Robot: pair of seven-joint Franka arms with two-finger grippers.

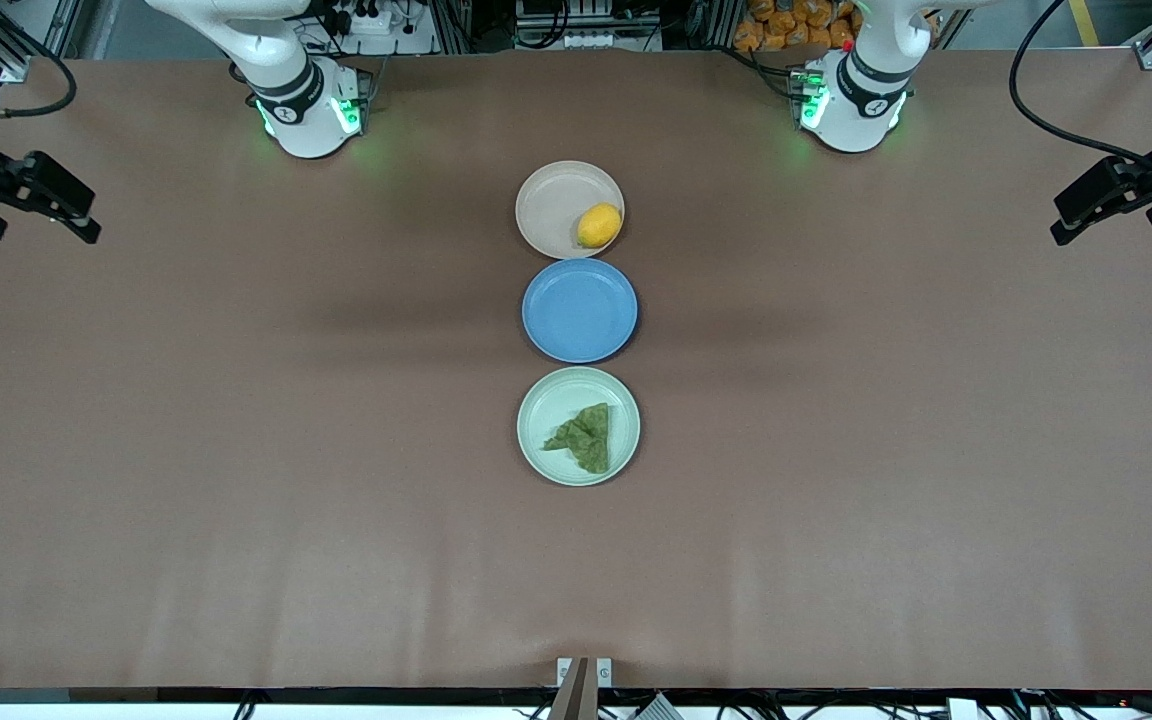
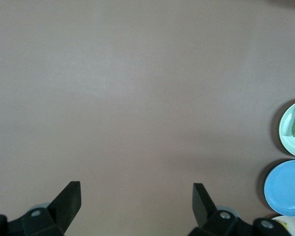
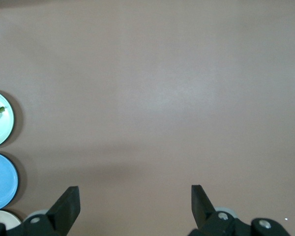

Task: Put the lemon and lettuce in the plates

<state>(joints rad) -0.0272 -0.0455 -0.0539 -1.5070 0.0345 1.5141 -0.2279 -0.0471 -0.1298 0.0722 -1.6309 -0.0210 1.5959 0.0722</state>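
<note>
Three plates are set in a line down the middle of the table (image 1: 236, 450), rims nearly touching. The beige plate (image 1: 551, 205) lies nearest the robots' bases, the blue plate (image 1: 579, 310) sits in the middle, and the green plate (image 1: 556, 400) is nearest the front camera.

The lemon (image 1: 599, 225) is seen on the beige plate, close to the rim on the side toward the blue plate and the left arm's end. The lettuce (image 1: 584, 437) is laid flat in the green plate, inside the rim, on the side toward the front camera. Nothing is carried by the blue plate.

The left gripper (image 1: 1101, 200) is held up over the table's edge at the left arm's end, well apart from the plates. Its fingers (image 2: 69, 199) are spread wide with nothing between them, and bare table is seen beneath.

The right gripper (image 1: 31, 195) is held over the table's edge at the right arm's end, likewise well apart from the plates. Its fingers (image 3: 69, 204) are also spread wide and hold nothing.

Broad stretches of brown table are left open between the plate line and each gripper, and between the green plate and the table's edge nearest the front camera. In both wrist views the plates are cut off at the frame's edge.
</note>
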